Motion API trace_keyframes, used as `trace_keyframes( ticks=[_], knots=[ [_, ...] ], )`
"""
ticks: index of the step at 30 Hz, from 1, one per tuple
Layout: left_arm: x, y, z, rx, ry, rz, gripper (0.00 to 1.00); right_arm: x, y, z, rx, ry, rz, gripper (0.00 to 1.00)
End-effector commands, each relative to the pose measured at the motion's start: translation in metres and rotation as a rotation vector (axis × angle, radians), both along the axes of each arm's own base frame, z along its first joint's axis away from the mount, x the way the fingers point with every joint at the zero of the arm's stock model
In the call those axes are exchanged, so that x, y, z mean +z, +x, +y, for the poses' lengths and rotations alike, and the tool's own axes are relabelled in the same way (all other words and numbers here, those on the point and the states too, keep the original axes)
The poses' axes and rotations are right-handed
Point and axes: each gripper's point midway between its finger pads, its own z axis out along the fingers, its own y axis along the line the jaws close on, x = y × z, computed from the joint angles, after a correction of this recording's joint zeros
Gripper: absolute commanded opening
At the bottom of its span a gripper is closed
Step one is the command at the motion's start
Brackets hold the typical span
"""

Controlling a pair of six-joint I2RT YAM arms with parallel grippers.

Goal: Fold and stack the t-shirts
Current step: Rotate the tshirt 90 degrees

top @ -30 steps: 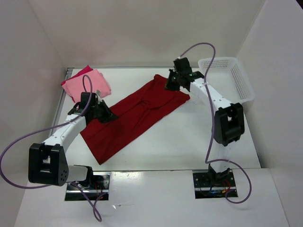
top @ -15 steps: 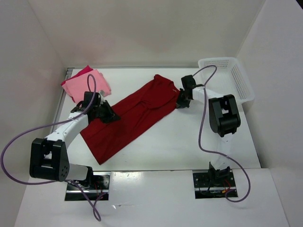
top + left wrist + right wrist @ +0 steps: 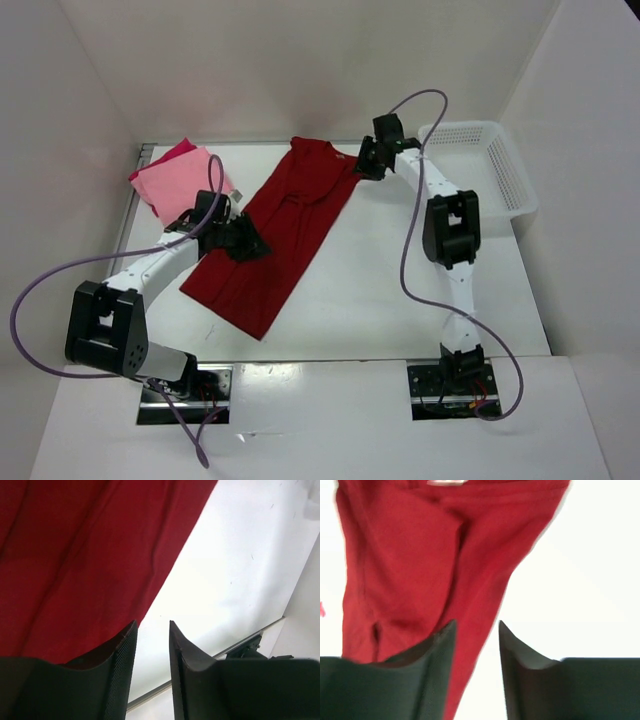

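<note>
The dark red t-shirt (image 3: 290, 220) lies as a long strip on the white table, running from the back centre to the front left. My left gripper (image 3: 256, 247) sits over the strip's middle. In the left wrist view its jaws (image 3: 152, 626) stand open with bare table between them, and the red cloth (image 3: 75, 555) is just to their left. My right gripper (image 3: 359, 163) hovers by the collar end, open (image 3: 476, 625), above the blurred red cloth (image 3: 420, 555). A salmon pink t-shirt (image 3: 182, 185) lies folded on a crimson-pink one (image 3: 176, 151) at the back left.
A white lattice basket (image 3: 505, 170) stands at the back right against the wall. White walls close in the table on three sides. A metal rail (image 3: 135, 190) runs along the left edge. The arm bases and purple cables are at the front.
Both grippers went from shut to open and let go of the dark red t-shirt. The shirt swung from a wide diagonal to a steeper strip, its collar end now farther back and left.
</note>
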Motion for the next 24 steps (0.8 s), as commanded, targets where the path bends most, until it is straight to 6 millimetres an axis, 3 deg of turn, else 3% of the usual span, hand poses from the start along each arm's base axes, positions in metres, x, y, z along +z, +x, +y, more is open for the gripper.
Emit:
trace_keyframes(
  ticks=[1, 2, 3, 4, 5, 6, 8, 9, 10, 11, 13, 16, 20, 23, 24],
  knots=[
    [0.018, 0.011, -0.007, -0.031, -0.008, -0.054, 0.40, 0.086, -0.044, -0.001, 0.033, 0.021, -0.123, 0.47],
    [0.017, 0.013, -0.005, -0.023, 0.001, -0.056, 0.41, 0.089, -0.061, 0.011, 0.072, 0.068, -0.120, 0.52],
    [0.020, 0.018, -0.003, -0.009, 0.016, -0.071, 0.41, 0.062, -0.089, 0.024, 0.094, 0.093, -0.061, 0.52],
    [0.020, 0.018, -0.002, -0.003, 0.023, -0.073, 0.41, 0.079, -0.109, 0.036, 0.125, 0.124, -0.086, 0.52],
    [0.018, 0.017, -0.001, -0.010, 0.030, -0.069, 0.43, 0.073, -0.129, 0.051, 0.161, 0.143, -0.066, 0.52],
    [0.015, 0.021, 0.008, 0.015, 0.024, -0.055, 0.43, 0.045, -0.168, 0.080, 0.218, 0.166, 0.008, 0.52],
    [0.014, 0.025, 0.016, 0.035, 0.037, -0.060, 0.44, 0.043, -0.212, 0.117, 0.312, 0.247, 0.042, 0.49],
    [0.010, 0.026, 0.020, 0.035, 0.045, -0.055, 0.45, 0.022, -0.236, 0.129, 0.315, 0.277, 0.100, 0.49],
    [0.012, 0.029, 0.026, 0.056, 0.054, -0.056, 0.45, 0.015, -0.265, 0.155, 0.376, 0.286, 0.128, 0.50],
    [0.012, 0.031, 0.030, 0.058, 0.060, -0.061, 0.46, 0.005, -0.286, 0.164, 0.402, 0.293, 0.164, 0.57],
    [0.009, 0.033, 0.035, 0.071, 0.053, -0.050, 0.47, 0.003, -0.314, 0.194, 0.456, 0.324, 0.182, 0.60],
    [0.008, 0.032, 0.036, 0.074, 0.045, -0.049, 0.49, -0.026, -0.340, 0.211, 0.487, 0.328, 0.271, 0.60],
    [0.001, 0.028, 0.037, 0.067, 0.052, -0.035, 0.50, -0.050, -0.342, 0.215, 0.477, 0.305, 0.310, 0.60],
    [0.000, 0.024, 0.039, 0.074, 0.062, -0.036, 0.50, -0.069, -0.330, 0.218, 0.433, 0.270, 0.315, 0.43],
    [0.003, 0.024, 0.039, 0.074, 0.061, -0.045, 0.50, -0.075, -0.329, 0.220, 0.431, 0.265, 0.322, 0.28]
  ],
)
